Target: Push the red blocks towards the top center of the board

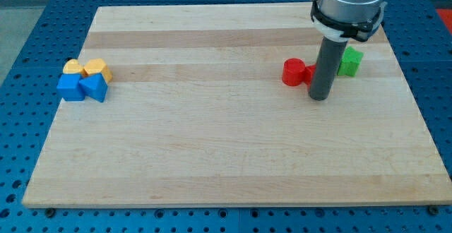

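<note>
A red round block (293,72) lies on the board's right half, toward the view's top. A second red block (310,75) sits just right of it, mostly hidden behind my rod, so its shape is unclear. My tip (320,97) rests on the board right below and beside this second red block, touching or nearly touching it. A green block (349,61) lies just right of the rod, partly hidden by it.
The wooden board (226,155) lies on a blue perforated table. At the view's left edge sit two yellow blocks (73,68) (97,68) above a blue block (70,87) and a blue triangular block (94,87), all clustered together.
</note>
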`<state>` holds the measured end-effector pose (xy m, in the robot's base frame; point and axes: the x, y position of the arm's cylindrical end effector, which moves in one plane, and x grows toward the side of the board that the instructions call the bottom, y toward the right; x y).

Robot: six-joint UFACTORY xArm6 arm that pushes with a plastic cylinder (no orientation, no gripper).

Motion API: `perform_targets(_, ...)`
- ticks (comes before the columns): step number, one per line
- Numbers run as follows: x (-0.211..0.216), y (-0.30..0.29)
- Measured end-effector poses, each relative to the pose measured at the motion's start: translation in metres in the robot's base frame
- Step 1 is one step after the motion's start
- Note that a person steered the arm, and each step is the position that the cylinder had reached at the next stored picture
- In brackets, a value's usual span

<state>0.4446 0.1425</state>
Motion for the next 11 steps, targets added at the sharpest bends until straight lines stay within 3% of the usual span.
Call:
perform_targets(2, -0.005, 0.037)
perform_targets(5, -0.063, -0.081)
perform_targets(9, -0.047, -0.163)
perform_targets(10, -0.047, -0.203)
perform_targets(11, -0.059, -0.207)
